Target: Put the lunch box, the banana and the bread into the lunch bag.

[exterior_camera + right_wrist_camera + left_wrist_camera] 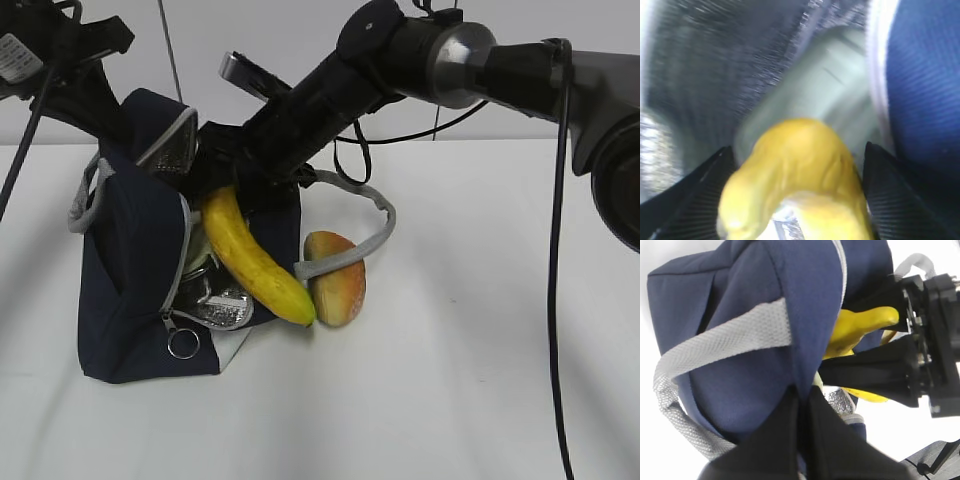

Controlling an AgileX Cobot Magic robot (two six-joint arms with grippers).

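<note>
The navy lunch bag (120, 270) stands at the left with its mouth facing right. My left gripper (804, 400) is shut on the fabric of the bag's top edge (805, 315). The yellow banana (250, 260) slants out of the mouth, its lower tip beside the bread (338, 280), which stands on the table outside the bag. My right gripper (797, 150) sits at the mouth with its fingers (890, 190) spread wide on either side of the banana's upper end (800, 170). The sage-green lid of the lunch box (825, 90) shows inside, against the foil lining.
A grey strap (370, 215) loops from the bag over the bread. The zipper's ring pull (183, 343) hangs at the bag's lower front. A black cable (553, 250) drops from the right arm to the white table (480, 380).
</note>
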